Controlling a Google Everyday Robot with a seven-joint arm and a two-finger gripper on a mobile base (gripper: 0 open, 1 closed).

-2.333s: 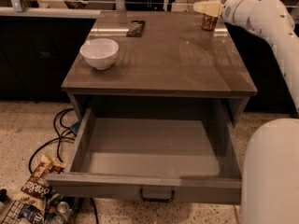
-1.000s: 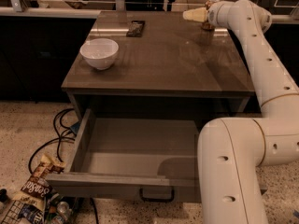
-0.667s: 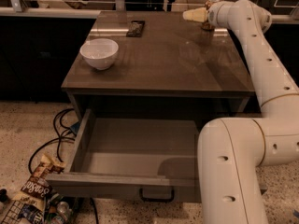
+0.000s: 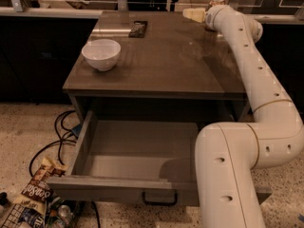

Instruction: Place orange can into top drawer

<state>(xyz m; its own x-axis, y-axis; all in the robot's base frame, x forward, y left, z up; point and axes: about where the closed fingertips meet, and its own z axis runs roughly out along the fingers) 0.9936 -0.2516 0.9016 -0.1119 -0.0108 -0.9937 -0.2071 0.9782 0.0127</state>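
Note:
The orange can [image 4: 217, 1] stands at the far right corner of the table top; only its silver top and a bit of orange body show behind my wrist. My gripper [image 4: 194, 14] is at that corner, just left of the can and close to it, pointing left. The top drawer [image 4: 118, 188] is pulled wide open under the table, with its dark pull handle [image 4: 159, 202] at the front. Its inside is bare. My white arm crosses in front of the drawer's right part.
A white bowl [image 4: 101, 54] sits on the table's [image 4: 161, 65] left side. A small dark flat object [image 4: 138, 29] lies at the far middle. On the floor at left are cables [image 4: 61, 127] and a snack bag [image 4: 33, 191].
Since 2.3 s ago my arm has swung in front of the drawer's right side, and the wrist now covers most of the can. Only my arm has moved over the last second.

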